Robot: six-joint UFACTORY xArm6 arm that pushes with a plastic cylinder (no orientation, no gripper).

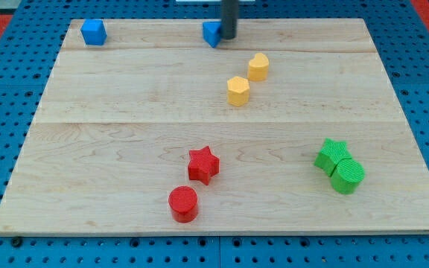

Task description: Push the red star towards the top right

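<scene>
The red star (203, 164) lies on the wooden board (125, 134) at the lower middle. A red cylinder (183, 203) sits just below and left of it. My tip (229, 37) is at the board's top edge, far above the red star, touching the right side of a blue block (212, 33) whose shape is partly hidden by the rod.
A blue block (94, 32) sits at the top left corner. Two yellow blocks (258, 66) (237, 91) lie upper middle, up and right of the red star. A green star (332, 155) and a green cylinder (347, 176) touch at the lower right.
</scene>
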